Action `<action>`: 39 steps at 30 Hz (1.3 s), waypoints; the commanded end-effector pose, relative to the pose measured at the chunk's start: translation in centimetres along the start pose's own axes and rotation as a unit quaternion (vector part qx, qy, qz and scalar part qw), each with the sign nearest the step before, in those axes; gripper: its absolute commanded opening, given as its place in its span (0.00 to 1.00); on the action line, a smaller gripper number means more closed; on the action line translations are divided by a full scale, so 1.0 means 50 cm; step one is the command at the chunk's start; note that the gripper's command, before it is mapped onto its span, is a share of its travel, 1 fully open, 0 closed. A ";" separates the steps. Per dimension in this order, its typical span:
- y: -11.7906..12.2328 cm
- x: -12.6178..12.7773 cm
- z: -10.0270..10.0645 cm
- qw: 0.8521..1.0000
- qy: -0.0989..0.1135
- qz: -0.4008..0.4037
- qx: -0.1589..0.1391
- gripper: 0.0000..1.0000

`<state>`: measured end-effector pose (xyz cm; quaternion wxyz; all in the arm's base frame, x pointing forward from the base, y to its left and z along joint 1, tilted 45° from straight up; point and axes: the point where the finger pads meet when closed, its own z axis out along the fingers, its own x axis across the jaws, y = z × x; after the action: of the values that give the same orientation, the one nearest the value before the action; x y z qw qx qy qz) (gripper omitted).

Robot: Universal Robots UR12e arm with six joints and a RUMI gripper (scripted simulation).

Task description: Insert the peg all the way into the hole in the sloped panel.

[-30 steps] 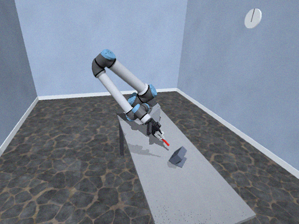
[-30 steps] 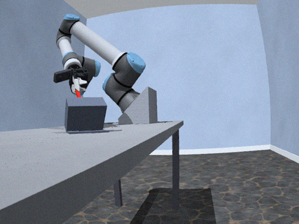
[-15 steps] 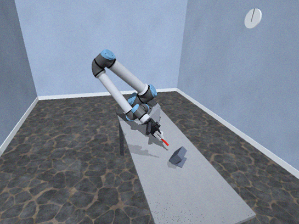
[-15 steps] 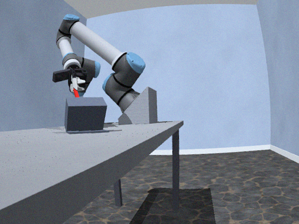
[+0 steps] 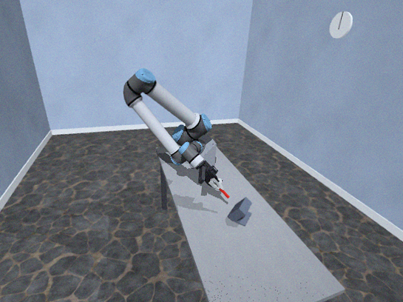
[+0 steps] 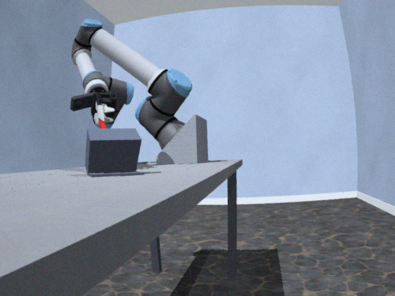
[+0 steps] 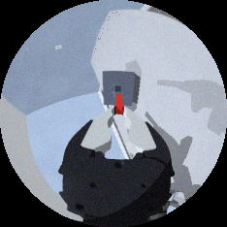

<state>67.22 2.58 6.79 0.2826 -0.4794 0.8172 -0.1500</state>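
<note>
My gripper (image 5: 218, 186) (image 6: 101, 119) (image 7: 118, 106) is shut on a red peg (image 5: 223, 193) (image 6: 102, 123) (image 7: 118, 103). The peg juts out past the white fingertips, slanting down toward the dark grey block with the sloped panel (image 5: 240, 210) (image 6: 112, 150) (image 7: 119, 86). In the wrist view the peg's tip lies just below the small dark hole (image 7: 117, 88) in the panel's face and lines up with it. A short gap shows between the peg's tip and the block in the top view. The hole is hidden in the top and exterior views.
The block stands on a long grey table (image 5: 259, 269) (image 6: 70, 207). The arm's base sits on a grey wedge mount (image 6: 188, 142) at the table's far end. The table's edges drop to the stone-patterned floor (image 5: 72, 225).
</note>
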 end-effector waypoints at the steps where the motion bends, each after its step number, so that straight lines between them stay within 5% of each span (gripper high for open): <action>1: -0.006 -0.004 0.016 1.000 -0.001 -0.001 0.002 0.00; 39: -0.008 -0.006 0.088 1.000 -0.001 -0.001 0.002 0.00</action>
<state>69.77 2.69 3.76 0.2824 -0.4795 0.8173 -0.1498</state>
